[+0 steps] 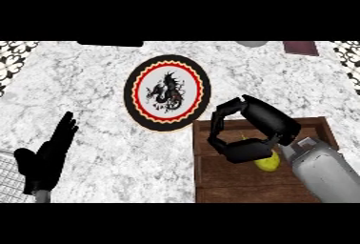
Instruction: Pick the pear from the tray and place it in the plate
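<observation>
Across the bench [98, 86], over the wooden tray [232, 183] right of the plate [166, 92], the right hand [264, 121] is curling fingers and thumb above the pear [268, 163] inside the tray, so step 1, the grasp, is yet to be made and is next requiring the hand to open and go round the pear.

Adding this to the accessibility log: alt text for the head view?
The right hand, fingers curled but empty, above a yellow-green pear in a wooden tray. A dragon-patterned plate lies up-left of it; the left hand rests open at lower left.

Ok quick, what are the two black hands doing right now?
Left hand: open, holding nothing.
Right hand: curled but empty, above the yellow-green pear in the brown wooden tray.
</observation>
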Tool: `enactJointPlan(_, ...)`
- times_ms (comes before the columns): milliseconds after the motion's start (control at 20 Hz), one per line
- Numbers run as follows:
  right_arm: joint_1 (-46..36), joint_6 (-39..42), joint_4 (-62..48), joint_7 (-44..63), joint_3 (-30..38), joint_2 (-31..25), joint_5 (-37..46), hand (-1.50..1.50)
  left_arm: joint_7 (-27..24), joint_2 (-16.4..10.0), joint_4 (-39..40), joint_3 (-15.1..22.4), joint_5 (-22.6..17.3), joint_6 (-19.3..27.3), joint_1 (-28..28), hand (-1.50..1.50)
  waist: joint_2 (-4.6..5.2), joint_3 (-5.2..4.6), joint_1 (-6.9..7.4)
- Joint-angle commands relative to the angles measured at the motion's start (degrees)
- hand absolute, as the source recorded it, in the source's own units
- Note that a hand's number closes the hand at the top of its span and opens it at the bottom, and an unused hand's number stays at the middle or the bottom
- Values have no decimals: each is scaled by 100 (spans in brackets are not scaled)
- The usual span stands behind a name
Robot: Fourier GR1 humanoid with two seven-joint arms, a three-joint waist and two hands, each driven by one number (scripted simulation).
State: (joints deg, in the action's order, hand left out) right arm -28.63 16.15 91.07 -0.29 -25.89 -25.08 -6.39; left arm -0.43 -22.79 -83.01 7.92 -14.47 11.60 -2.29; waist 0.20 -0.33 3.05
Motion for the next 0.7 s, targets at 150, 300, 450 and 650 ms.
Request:
enactJointPlan(150,791,1276,-1746,-1130,157,-302,-882,150,613,342,-10,381,238,346,339,0,165,69,-194)
enactJointPlan(300,875,2420,-2285,-1522,246,-143,-1853,-150,623,329,115,374,314,380,408,0,167,67,-95)
enactJointPlan(450,289,3812,-2693,-2243,50,-674,-1387,-150,823,577,180,611,543,613,572,0,85,57,-94)
enactJointPlan(650,-510,3729,-2790,-2811,-174,-916,-63,-150,833,518,194,554,527,520,671,0,87,63,21)
